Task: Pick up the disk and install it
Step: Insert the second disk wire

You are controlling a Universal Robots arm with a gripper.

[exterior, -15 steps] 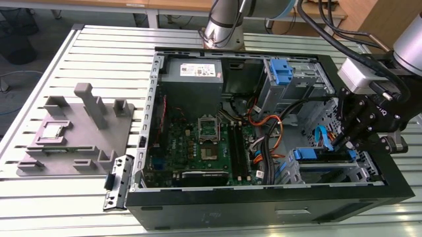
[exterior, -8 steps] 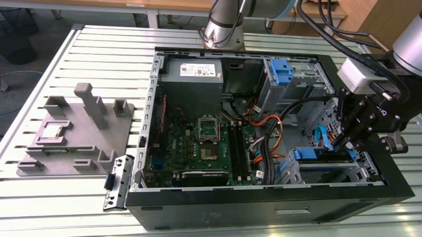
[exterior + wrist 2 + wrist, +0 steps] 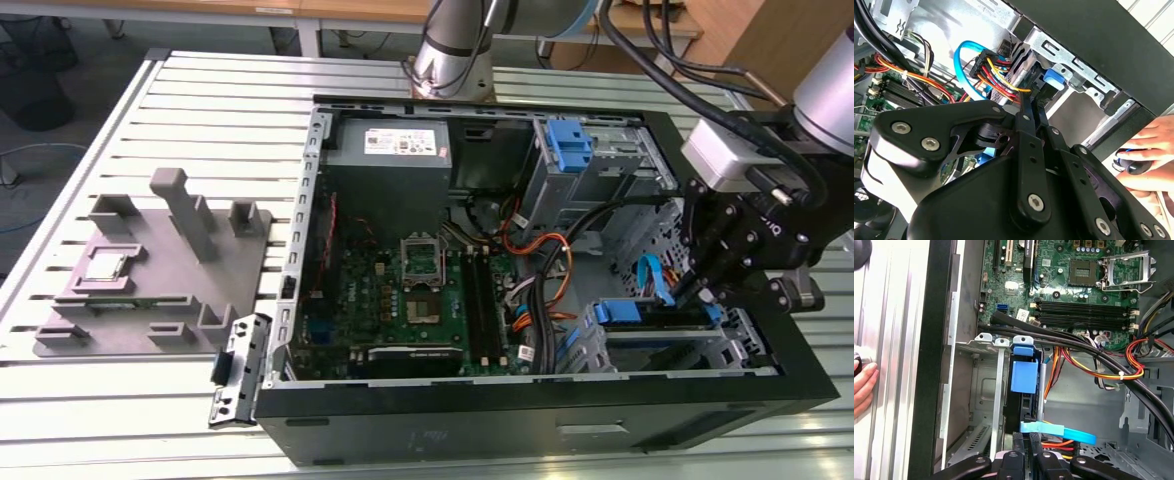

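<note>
One arm reaches down into the open case [image 3: 534, 420] on the slatted table [image 3: 200, 90], its gripper [image 3: 697, 290] sitting at the bay near the case's front corner, on the exterior view's right. The disk [image 3: 650, 325] is already seated in that bay: in the exterior view its blue frame shows at the top of the metal cage, just below the gripper. In the first wrist view the disk [image 3: 1023, 385] stands edge-on in the cage (its blue tab facing the camera), with the gripper [image 3: 1028, 447] right against its end. The fingers [image 3: 1019, 450] lie close together there, pinched on the end of the disk or on the plug beside it; I cannot tell which, nor whether they truly grip. In the second wrist view the fingers [image 3: 1026, 125] reach toward a bundle of red, yellow and black wires [image 3: 999, 75] and a blue cable [image 3: 961, 65] at the bay. A person's hand [image 3: 1146, 150] rests outside the case wall. The board [image 3: 400, 300] lies on the case floor, and a grey fixture [image 3: 147, 270] sits on the table, well apart.
</note>
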